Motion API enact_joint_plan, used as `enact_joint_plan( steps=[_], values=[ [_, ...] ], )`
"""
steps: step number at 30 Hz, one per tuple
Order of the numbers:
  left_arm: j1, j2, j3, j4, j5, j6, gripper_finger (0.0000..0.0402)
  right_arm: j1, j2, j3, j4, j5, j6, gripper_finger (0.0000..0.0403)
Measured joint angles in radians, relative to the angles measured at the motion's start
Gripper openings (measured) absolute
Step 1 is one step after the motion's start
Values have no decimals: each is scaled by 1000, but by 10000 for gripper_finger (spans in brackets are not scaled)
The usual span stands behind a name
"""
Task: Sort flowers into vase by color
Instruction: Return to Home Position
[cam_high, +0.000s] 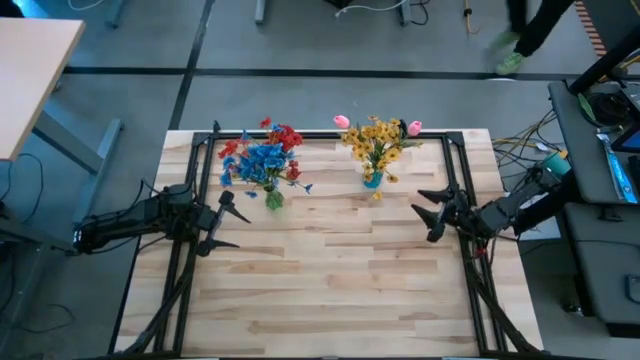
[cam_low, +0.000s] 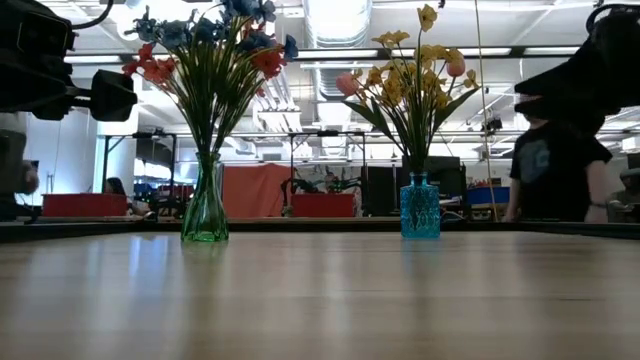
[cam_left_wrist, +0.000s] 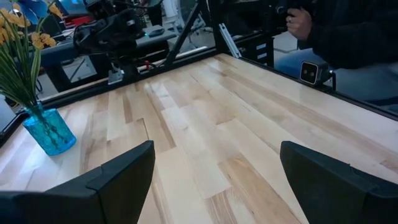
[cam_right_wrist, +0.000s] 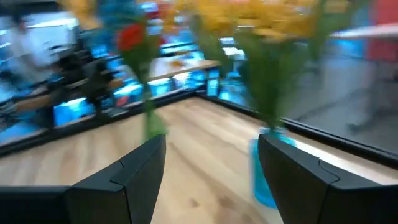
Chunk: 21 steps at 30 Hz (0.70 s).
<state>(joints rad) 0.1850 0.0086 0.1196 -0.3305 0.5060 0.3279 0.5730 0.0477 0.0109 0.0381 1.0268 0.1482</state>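
The left arm (cam_high: 125, 225) and right arm (cam_high: 520, 205) are matte black, slim jointed tubes. The left gripper (cam_high: 238, 228) and right gripper (cam_high: 420, 215) carry two broad, wedge-shaped black fingers (cam_left_wrist: 118, 180) with flat, angled faces that taper toward the tips.

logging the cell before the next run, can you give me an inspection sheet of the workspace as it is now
surface: wooden table, bare apart from the two vases.
job's things: red and blue flowers stand in the green vase; yellow and pink flowers stand in the blue vase; both vases upright and apart.
clutter: nothing seen.
grippers: left gripper open and empty at the table's left side; right gripper open and empty at its right side.
cables: loose cables on the floor right of the table.
surroundings: a person stands beyond the table; a desk stands to the left.
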Motion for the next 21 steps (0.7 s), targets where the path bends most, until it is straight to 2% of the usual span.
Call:
enact_joint_plan(
  steps=[3,6,9,11,16,18,21],
  values=[
    [0,0,0,0,0,0,329,-9,-1,0,-14,76,39,247],
    [0,0,0,0,0,0,329,-18,-6,0,-15,76,14,247],
    [0,0,0,0,0,0,329,-125,-36,0,-9,37,9,247],
    [0,0,0,0,0,0,329,-233,-46,0,11,-95,6,247],
    [0,0,0,0,0,0,329,-458,-47,0,23,-624,-86,247],
    [0,0,0,0,0,0,329,-516,-47,0,11,-746,-113,247],
    [0,0,0,0,0,0,329,-579,-47,0,-5,-860,-157,247]
  ],
)
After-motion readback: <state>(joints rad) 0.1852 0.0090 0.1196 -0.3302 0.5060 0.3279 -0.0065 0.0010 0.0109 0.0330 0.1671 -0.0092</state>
